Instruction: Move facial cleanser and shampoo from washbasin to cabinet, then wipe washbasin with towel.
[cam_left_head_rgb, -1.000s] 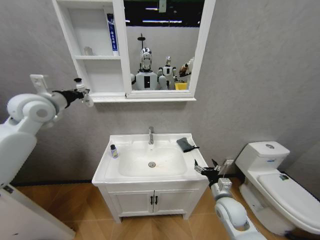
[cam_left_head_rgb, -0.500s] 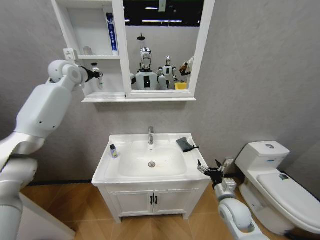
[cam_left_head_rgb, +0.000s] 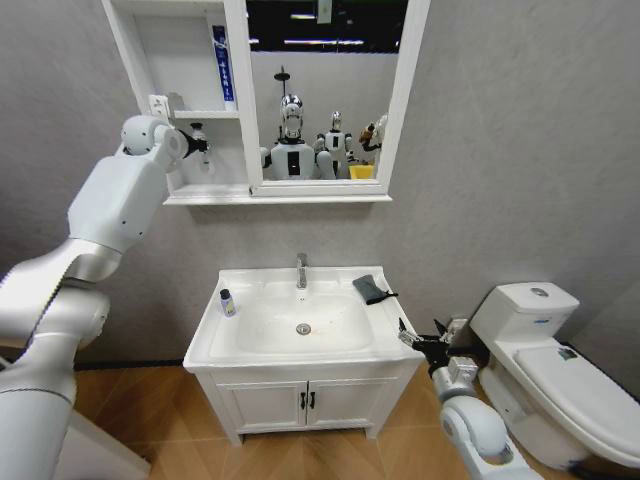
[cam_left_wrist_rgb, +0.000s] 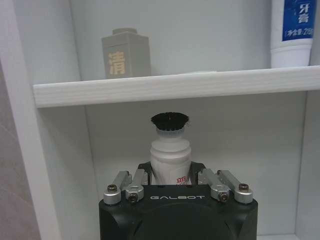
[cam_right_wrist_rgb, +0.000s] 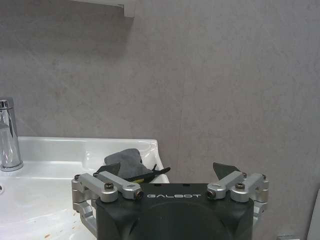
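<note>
Even bright indoor light; soft shadows under cabinet (cam_left_head_rgb: 180, 110) shelves; head view bends at edges; wrist views sharp.

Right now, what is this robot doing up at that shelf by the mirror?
Its left tool is shut on a white bottle with a black cap, holding it inside the bottom compartment of the cabinet, under the shelf that carries a small grey container. The right tool hangs open, low beside the washbasin, facing the dark towel lying on its back corner. A second small bottle stands on the basin's left rim.
</note>
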